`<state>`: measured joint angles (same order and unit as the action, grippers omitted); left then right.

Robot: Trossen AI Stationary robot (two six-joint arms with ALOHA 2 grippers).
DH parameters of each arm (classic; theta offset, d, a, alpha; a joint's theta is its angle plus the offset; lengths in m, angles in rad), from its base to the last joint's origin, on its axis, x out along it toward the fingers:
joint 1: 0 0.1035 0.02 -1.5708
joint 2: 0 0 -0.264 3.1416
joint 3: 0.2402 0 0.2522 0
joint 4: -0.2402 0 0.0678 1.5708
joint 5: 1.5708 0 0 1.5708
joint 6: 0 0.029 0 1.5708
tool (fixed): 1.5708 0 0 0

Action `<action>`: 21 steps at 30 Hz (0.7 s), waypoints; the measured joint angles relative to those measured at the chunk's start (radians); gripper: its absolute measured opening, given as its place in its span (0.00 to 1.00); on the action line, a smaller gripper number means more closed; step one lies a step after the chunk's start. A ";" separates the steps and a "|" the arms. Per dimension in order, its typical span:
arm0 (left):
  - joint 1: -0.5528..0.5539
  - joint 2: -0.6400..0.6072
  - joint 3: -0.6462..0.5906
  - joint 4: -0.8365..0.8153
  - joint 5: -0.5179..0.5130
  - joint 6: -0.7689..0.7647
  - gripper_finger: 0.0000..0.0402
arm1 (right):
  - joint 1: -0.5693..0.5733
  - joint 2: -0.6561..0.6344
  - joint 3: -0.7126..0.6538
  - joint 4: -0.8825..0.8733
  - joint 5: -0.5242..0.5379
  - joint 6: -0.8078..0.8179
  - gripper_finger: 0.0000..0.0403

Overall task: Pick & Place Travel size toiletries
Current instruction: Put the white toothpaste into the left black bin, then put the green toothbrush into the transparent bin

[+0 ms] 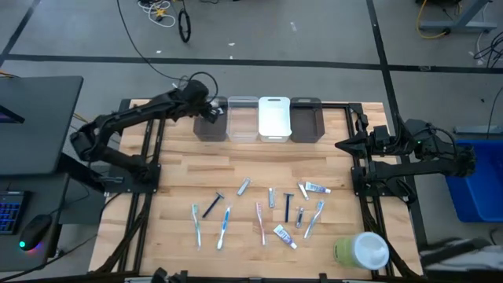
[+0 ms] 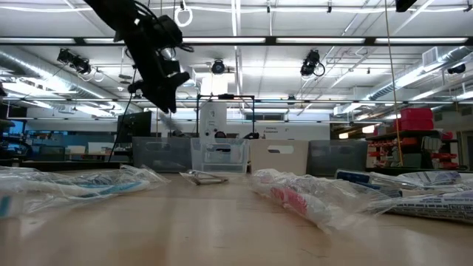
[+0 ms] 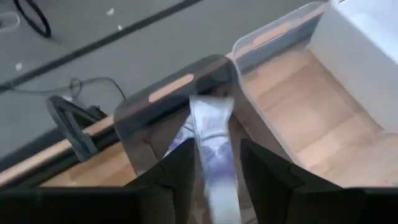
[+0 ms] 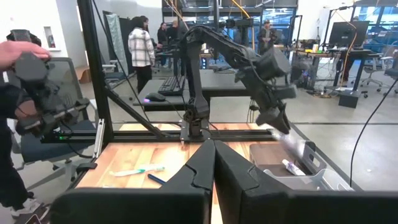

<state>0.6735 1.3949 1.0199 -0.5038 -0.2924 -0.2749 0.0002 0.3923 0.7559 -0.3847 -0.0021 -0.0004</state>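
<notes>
Left wrist view shows you the left gripper point(image 3: 214, 168) above the grey bin point(image 3: 180, 99), fingers parted loosely around a small tube point(image 3: 214, 149) hanging over that bin; judge it light, soft and slippery, best pinched mid-body.

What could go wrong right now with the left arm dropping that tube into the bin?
The left gripper hangs over the grey bin at the row's left end, a wrapped tube between its fingers. The tube points close to the wall shared with the clear bin, so it might catch the rim or tip into that one. Its wrapper could also cling to a finger.
</notes>
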 joint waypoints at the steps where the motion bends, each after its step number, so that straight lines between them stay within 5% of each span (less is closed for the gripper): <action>1: 0.006 0.016 0.000 0.005 0.000 -0.006 0.37 | 0.000 0.000 0.000 0.000 0.000 0.000 0.03; 12: 0.032 0.078 0.000 -0.002 0.046 -0.040 0.56 | 0.000 0.000 0.000 0.000 0.000 0.000 0.03; 21: -0.022 -0.007 -0.001 -0.031 0.106 -0.040 0.49 | 0.000 0.000 0.000 0.000 0.000 0.000 0.03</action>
<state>0.6517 1.3881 1.0191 -0.5348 -0.1868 -0.3145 -0.0002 0.3923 0.7555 -0.3847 -0.0021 -0.0006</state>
